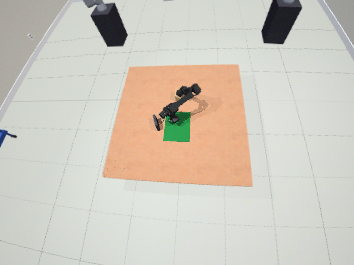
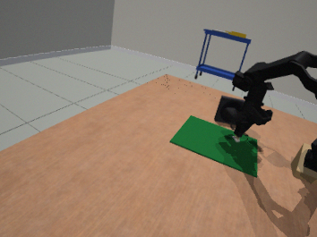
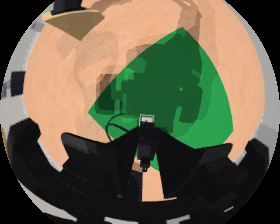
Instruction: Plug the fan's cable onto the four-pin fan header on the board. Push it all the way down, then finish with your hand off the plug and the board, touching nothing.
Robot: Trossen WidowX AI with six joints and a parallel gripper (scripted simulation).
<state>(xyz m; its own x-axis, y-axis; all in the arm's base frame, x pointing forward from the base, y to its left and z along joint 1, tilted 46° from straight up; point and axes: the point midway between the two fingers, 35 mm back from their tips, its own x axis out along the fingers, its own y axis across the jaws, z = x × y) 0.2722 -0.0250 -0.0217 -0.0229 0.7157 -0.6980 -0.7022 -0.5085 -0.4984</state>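
The black parallel-jaw hand (image 3: pixel 145 136) is clamped on the small plug (image 3: pixel 146 120) at the end of the fan's thin dark cable (image 3: pixel 114 123), with the board's pale header showing just past the fingertips. In the wrist view the plug points straight ahead of the hand, its long axis in line with the fingers, and it lies over the flat green rectangular board (image 3: pixel 181 97) near the board's nearer edge. In the exterior view the hand (image 2: pixel 236 136) points steeply down at the board (image 2: pixel 197 137), and the dark plug sits at or just above the pale header on the green face. Whether it already touches cannot be told from these pictures.

The coming move turns on that one relation: the four-pin header should lie directly under the plug, along the hand's own pointing axis, so the push has to go straight down that line. The header itself shows only as a small pale box just past the fingertips, so whether the plug is lined up with it is only a judgement.

The square black fan (image 2: pixel 226 108) stands just beyond the board's far edge on the wooden brown surface (image 2: pixel 112 162), right behind the hand, and the cable loops away from the plug to the hand's left in the wrist view.

Counted: one arm, one hand, one plug, one cable, one fan, one board. There is only the one arm, so it does the pushing
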